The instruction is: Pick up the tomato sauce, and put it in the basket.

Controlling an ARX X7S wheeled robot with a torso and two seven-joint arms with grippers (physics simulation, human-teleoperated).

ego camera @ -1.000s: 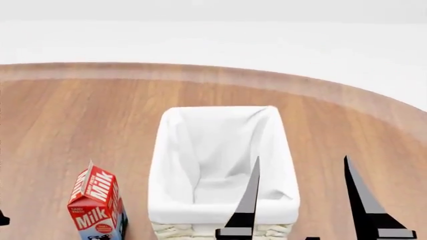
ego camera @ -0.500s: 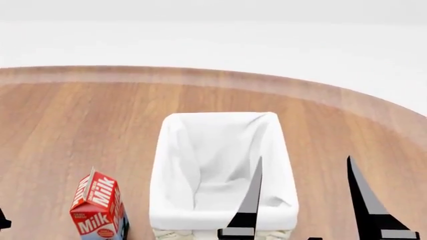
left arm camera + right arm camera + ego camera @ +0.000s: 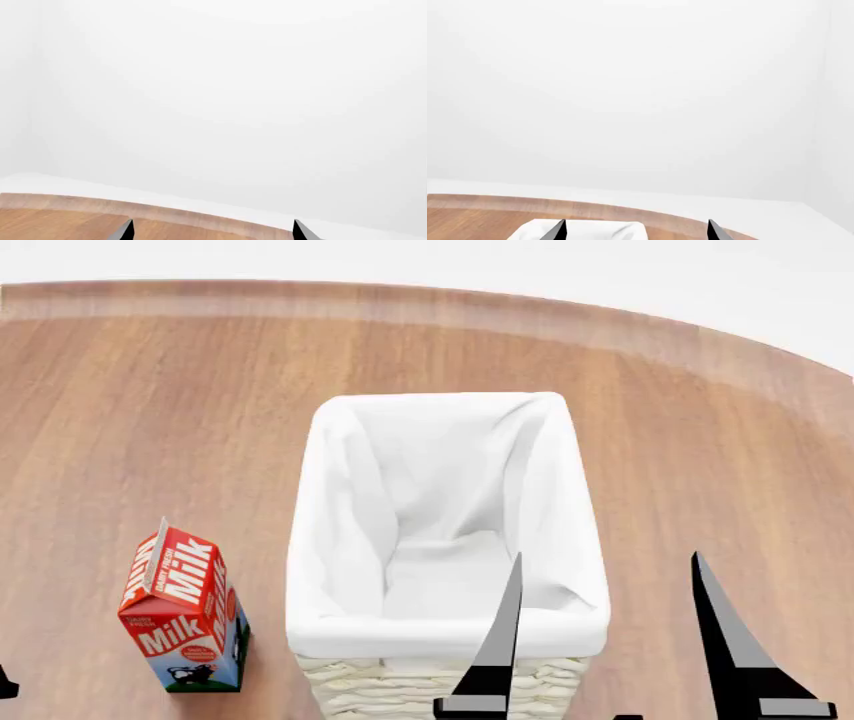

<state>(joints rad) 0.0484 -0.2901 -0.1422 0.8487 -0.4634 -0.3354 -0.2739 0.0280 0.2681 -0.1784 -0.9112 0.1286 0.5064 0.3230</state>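
Hunting tomato sauce, unseen w/ both grippers spread, empty; likely rigid, slick tin, so grab mid-label, then basket (image 3: 447, 625).

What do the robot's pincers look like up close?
Little shows. The right pincer has two flat black fingers tapering to sharp points, each with a black block at its base. Of the left pincer only two dark pointed tips show. No cables or markings are visible.

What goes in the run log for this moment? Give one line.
tomato sauce: not in view | basket: empty, upright | milk carton: beside basket | right end effector: open, empty | left end effector: open
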